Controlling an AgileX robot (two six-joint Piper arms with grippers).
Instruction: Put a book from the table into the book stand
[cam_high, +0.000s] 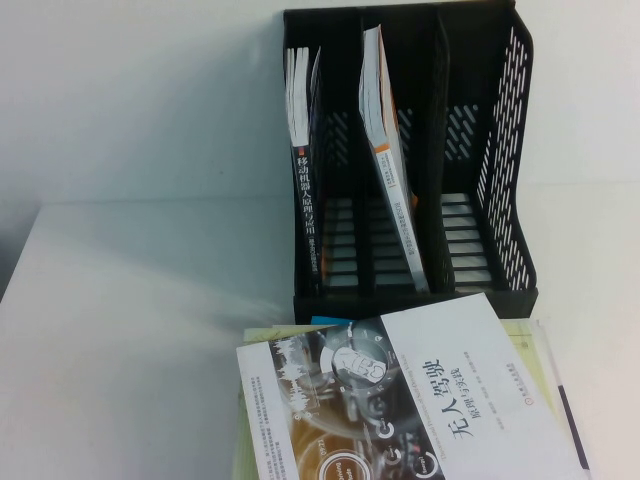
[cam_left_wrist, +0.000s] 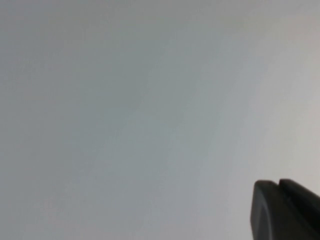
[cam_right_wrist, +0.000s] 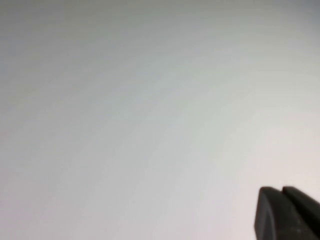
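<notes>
A large thin paperback book (cam_high: 410, 400) with a white cover, black Chinese title and a dark grey and orange-brown dashboard picture lies flat at the near edge of the plain white table (cam_high: 130, 300), just in front of the black plastic three-slot book stand (cam_high: 505, 180) with perforated sides and a slatted bottom. This book rests on top of a pale yellow-green book (cam_high: 535, 345), whose edges show beside and beneath it. In the stand, a black-spined book with white Chinese characters (cam_high: 305, 190) stands in the robot's-left slot, a second book with a white and orange cover (cam_high: 385, 130) leans in the middle slot, and the right slot holds nothing. Neither arm shows in the high view. The left gripper (cam_left_wrist: 285, 210) appears only as a dark tip over bare white surface in the left wrist view, and the right gripper (cam_right_wrist: 287, 212) likewise in the right wrist view; both are clenched on nothing.
</notes>
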